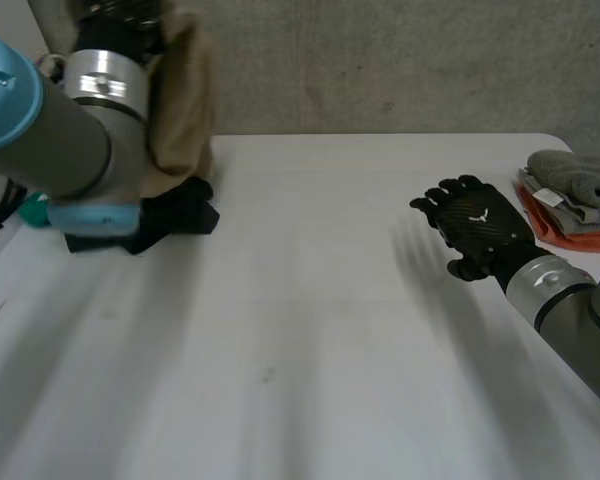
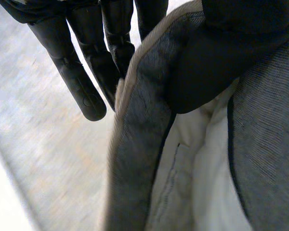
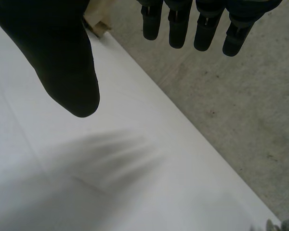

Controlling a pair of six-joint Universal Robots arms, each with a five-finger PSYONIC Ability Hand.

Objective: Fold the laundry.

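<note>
A tan garment (image 1: pixel 183 100) hangs from my left hand, lifted above the far left of the table. In the left wrist view my left hand (image 2: pixel 216 62) pinches a fold of this garment (image 2: pixel 144 120), the thumb on one side and the fingers (image 2: pixel 84 86) behind it; grey fabric, a pale hem and white lining show. A black cloth (image 1: pixel 180 215) lies on the table under the left arm. My right hand (image 1: pixel 475 230) hovers open over the right side of the table, holding nothing; its thumb (image 3: pixel 62 57) and fingers (image 3: pixel 197 29) are spread apart.
A stack of folded laundry sits at the table's right edge, a grey towel (image 1: pixel 575 175) on top of an orange cloth (image 1: pixel 570 228). A teal item (image 1: pixel 35 210) peeks out behind the left arm. The white table (image 1: pixel 300 350) ends at a far edge, with a grey wall (image 3: pixel 241 110) beyond.
</note>
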